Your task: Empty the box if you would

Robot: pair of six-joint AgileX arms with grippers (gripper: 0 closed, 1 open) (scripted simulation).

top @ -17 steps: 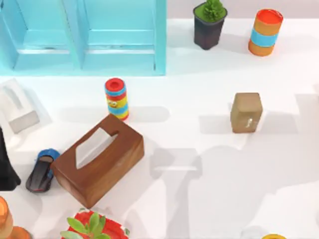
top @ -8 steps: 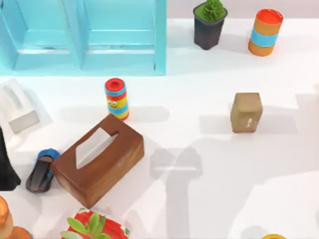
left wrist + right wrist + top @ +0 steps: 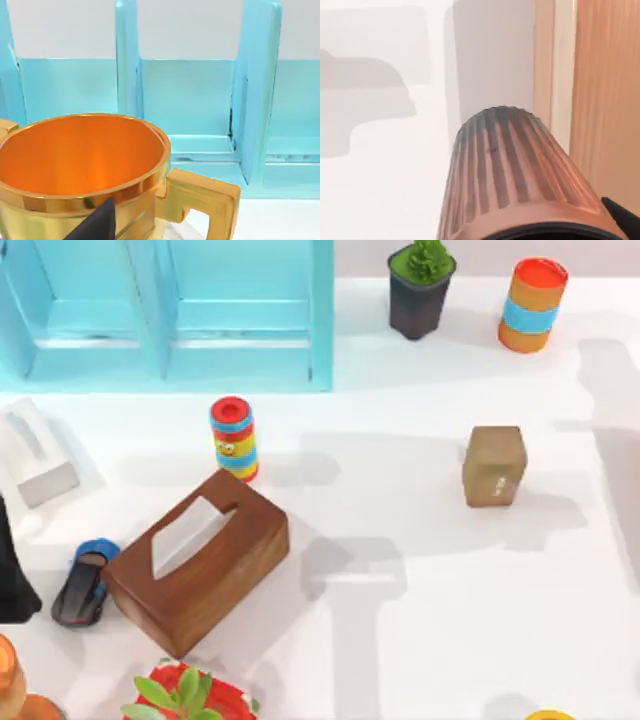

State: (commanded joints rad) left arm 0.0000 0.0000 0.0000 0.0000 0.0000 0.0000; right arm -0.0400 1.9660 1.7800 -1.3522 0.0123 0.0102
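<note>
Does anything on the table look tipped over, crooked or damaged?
Nothing looks tipped or damaged. The wooden tissue box lies askew to the table edges, a tissue showing in its slot, and a toy car sits close against its left end.

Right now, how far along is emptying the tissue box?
Done: nothing; the white tissue sits in the slot of the wooden tissue box. In hand: a ribbed terracotta pot, in the right gripper; the left arm is at the left edge of the table near a gold mug. Left: reach the box and pull the tissue out.
</note>
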